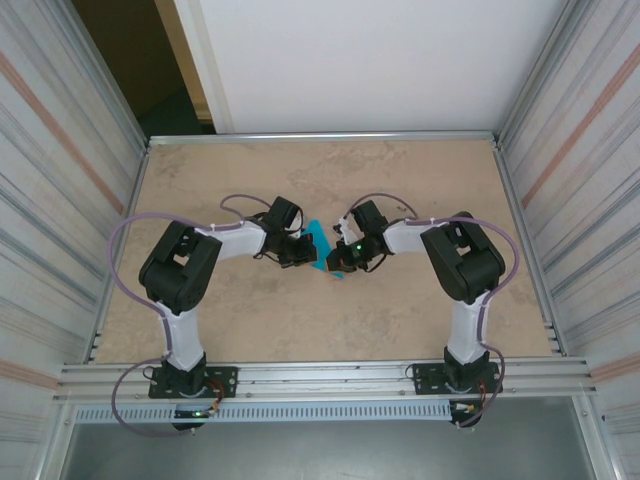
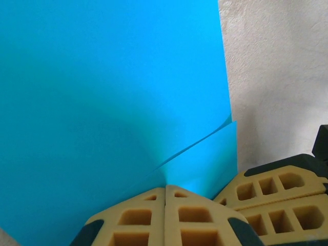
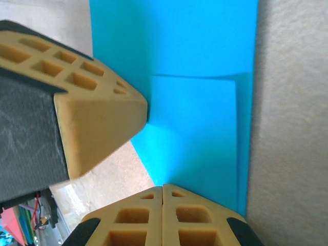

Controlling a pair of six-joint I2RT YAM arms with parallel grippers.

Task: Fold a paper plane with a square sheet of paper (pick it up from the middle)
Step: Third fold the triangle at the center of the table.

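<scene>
1. Top external view: left fingers point(image 1: 300, 250) and right fingers point(image 1: 341, 262) tip to tip over the middle of the tan bench point(image 1: 420, 180), with the square sheet of paper point(image 1: 318, 236) between them and poking out past both sets of tips.
2. Left wrist view: left fingers point(image 2: 166, 191) pressed fully together, no gap at the tips, pinching the near edge of the teal sheet point(image 2: 102, 102). Paper spread wide ahead of the tips and off to their left.
3. Same view: slanted edge of a folded layer rising from just above the left tips toward the upper right. Right fingers point(image 2: 241, 197) just right of the left tips, likewise closed, against the sheet's lower right corner.
4. Right wrist view: right fingers point(image 3: 163, 187) closed flat against each other, clamped on the sheet's near edge, with the paper point(image 3: 205, 46) stretching straight ahead of the tips.
5. Same view: smaller rectangular layer lying over the larger one, just ahead of the tips. Left fingers point(image 3: 137, 110) reaching in from the left, tip touching the sheet's left edge.
6. Bare bench right of the sheet and in the wedge between the two sets of tips. Cannot tell whether the paper rests on the bench or hangs above it.
</scene>
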